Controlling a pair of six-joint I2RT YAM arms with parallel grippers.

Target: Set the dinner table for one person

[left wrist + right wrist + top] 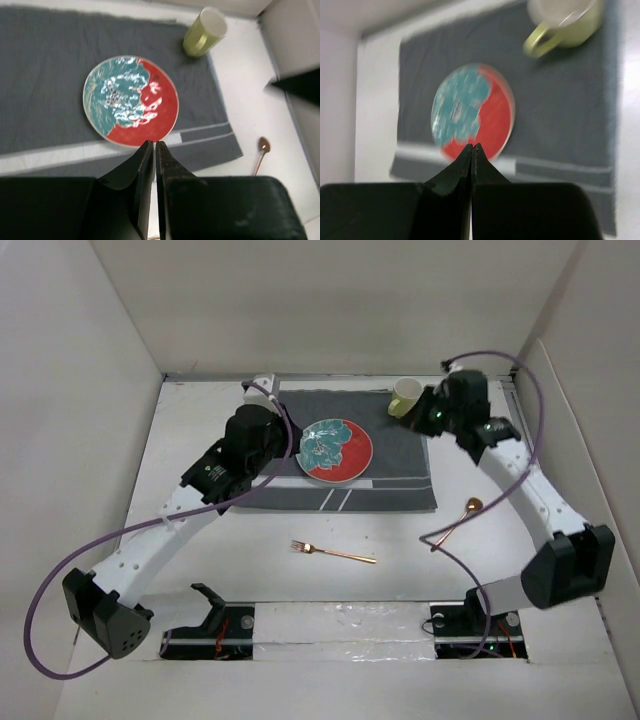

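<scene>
The white dinner table (215, 560) carries a dark grey striped placemat (400, 475). A red and teal plate (335, 451) lies at the mat's middle. A yellow-green cup (405, 396) stands at its far right corner. A copper fork (333, 553) lies on the table in front of the mat, and a copper spoon (462, 515) lies to its right. My left gripper (155, 144) is shut and empty, raised over the mat near the plate (131, 101). My right gripper (472, 146) is shut and empty, raised beside the cup (565, 22).
White walls enclose the table on the left, back and right. Purple cables loop off both arms; the right one hangs near the spoon (440, 535). The arm bases stand at the near edge.
</scene>
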